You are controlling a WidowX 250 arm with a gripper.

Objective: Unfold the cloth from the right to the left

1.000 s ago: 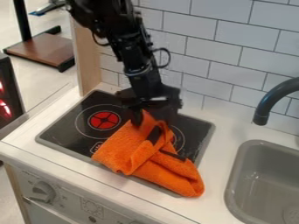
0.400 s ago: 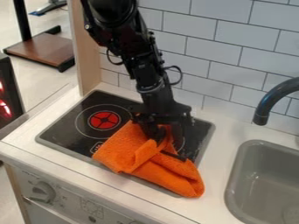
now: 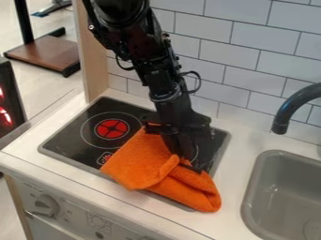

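In the camera view the gripper [image 3: 186, 157] hangs low over the right part of the stovetop, against the upper right side of the orange cloth [image 3: 141, 164]. The cloth lies bunched across the front of the stove, its broad flat part to the left and a thick folded part extending to the lower right. A raised fold runs across its middle, just below the gripper. The gripper hides the cloth's upper right edge and whatever it may hold there.
The black stovetop [image 3: 94, 114] has a red burner [image 3: 112, 129] left of the cloth. At the right are a grey sink [image 3: 253, 187] and a dark faucet [image 3: 283, 115]. A tiled wall [image 3: 241, 75] rises behind the counter.
The gripper has moved right and lower toward the front. The cloth's raised peak at the top has dropped, and its left part lies smoother; the lower right part has barely shifted.
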